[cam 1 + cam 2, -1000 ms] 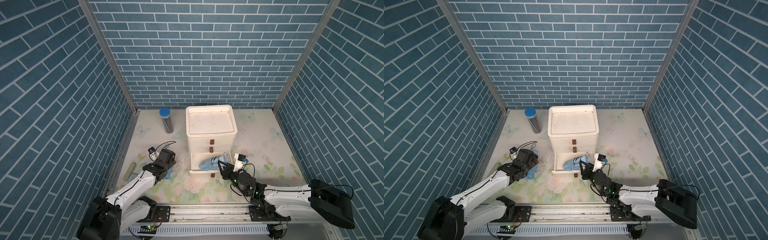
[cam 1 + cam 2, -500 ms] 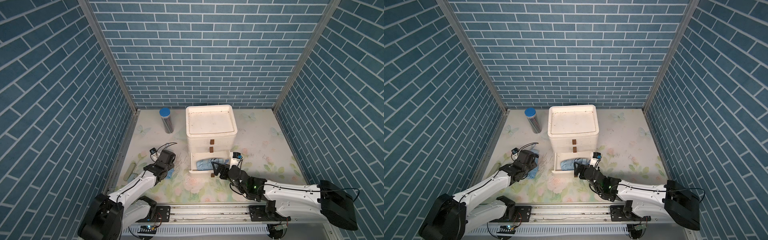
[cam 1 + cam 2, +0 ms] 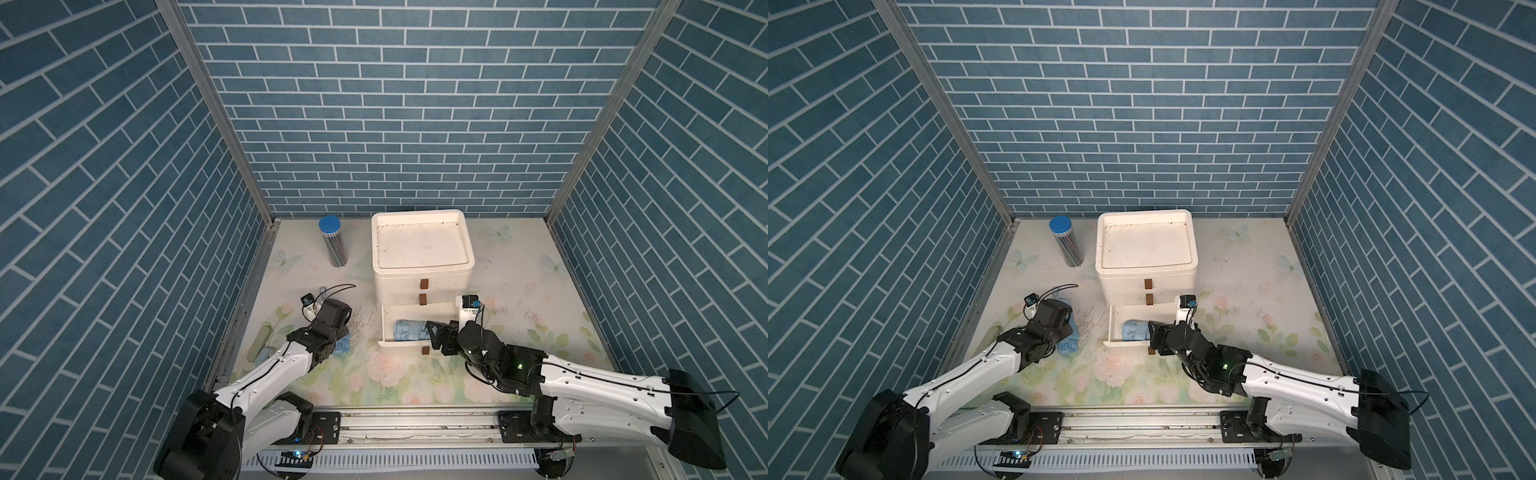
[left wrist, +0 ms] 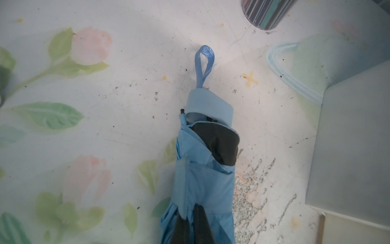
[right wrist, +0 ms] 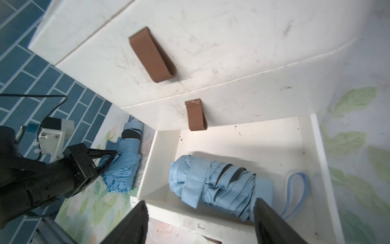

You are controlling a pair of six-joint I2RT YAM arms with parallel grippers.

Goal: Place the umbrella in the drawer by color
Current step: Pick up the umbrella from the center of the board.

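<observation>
A folded light blue umbrella (image 5: pixel 215 181) lies inside the pulled-out bottom drawer (image 3: pixel 399 347) of the white drawer unit (image 3: pixel 422 249), seen in both top views. My right gripper (image 5: pixel 200 201) hangs open over the drawer's front wall, its fingers either side of that umbrella and not touching it. Another light blue umbrella (image 4: pixel 204 183) lies on the flowered table left of the unit, its strap pointing away. My left gripper (image 4: pixel 190 211) is shut on this umbrella's fabric around its middle. In a top view the left arm covers most of this umbrella (image 3: pixel 1069 343).
A clear canister with a blue lid (image 3: pixel 332 245) stands at the back left. The two upper drawers are shut, each with a brown pull tab (image 3: pixel 424 284). A pale green oblong thing (image 3: pixel 259 340) lies by the left wall. Blue brick walls enclose three sides.
My left gripper has shut on the umbrella on the table. My right gripper has opened and let its umbrella go; that umbrella now lies flat in the drawer.
</observation>
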